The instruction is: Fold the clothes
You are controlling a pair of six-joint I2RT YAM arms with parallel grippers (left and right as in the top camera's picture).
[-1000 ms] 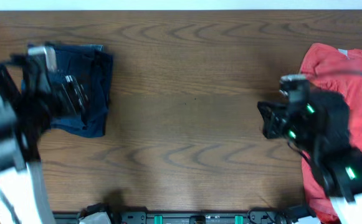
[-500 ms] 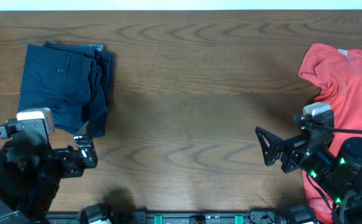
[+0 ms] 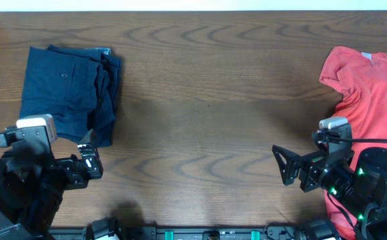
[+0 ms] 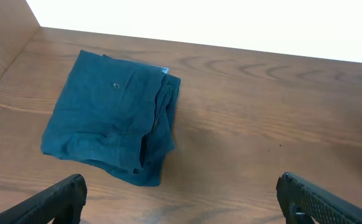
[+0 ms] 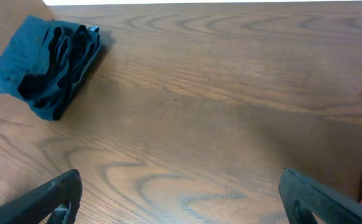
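Left gripper had drawn back from the shorts [image 3: 70, 93] and right gripper from the shirt, both wide open and empty; soft, light cloth, probably best pinched at an edge.

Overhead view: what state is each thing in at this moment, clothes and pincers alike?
blue shorts: folded into a compact stack, lying on the table, untouched
red shirt: spread out, not folded, partly hidden by the right arm
left pincer: open, empty
right pincer: open, empty
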